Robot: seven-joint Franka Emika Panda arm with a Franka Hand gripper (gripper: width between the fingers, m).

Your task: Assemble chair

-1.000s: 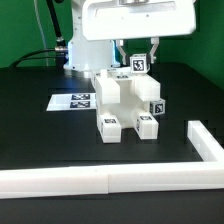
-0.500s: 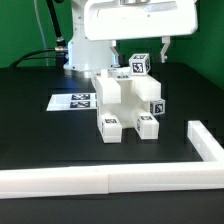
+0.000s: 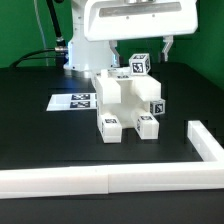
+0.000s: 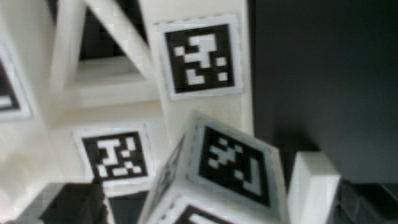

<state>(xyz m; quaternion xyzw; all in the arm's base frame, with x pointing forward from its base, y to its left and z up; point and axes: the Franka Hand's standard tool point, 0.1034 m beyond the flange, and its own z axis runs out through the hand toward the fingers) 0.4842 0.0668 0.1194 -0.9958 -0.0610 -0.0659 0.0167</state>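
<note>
The partly built white chair (image 3: 122, 100) stands in the middle of the black table, with marker tags on its legs and side. A white tagged part (image 3: 138, 63) sits at its top rear. My gripper (image 3: 141, 47) hangs just behind and above that part, open and holding nothing. One dark finger (image 3: 165, 45) shows to the exterior view's right of the part. In the wrist view the chair's white tagged pieces (image 4: 196, 60) fill the picture, and a tilted tagged block (image 4: 228, 165) lies close between my dark fingers (image 4: 71, 205).
The marker board (image 3: 72, 101) lies flat on the table at the exterior view's left of the chair. A white L-shaped rail runs along the front (image 3: 100, 181) and up the right side (image 3: 208, 142). The robot's white base (image 3: 95, 50) stands behind.
The fingers stood close on either side of the top tagged part; now they are wider apart. The part has turned, and the chair has barely moved.
</note>
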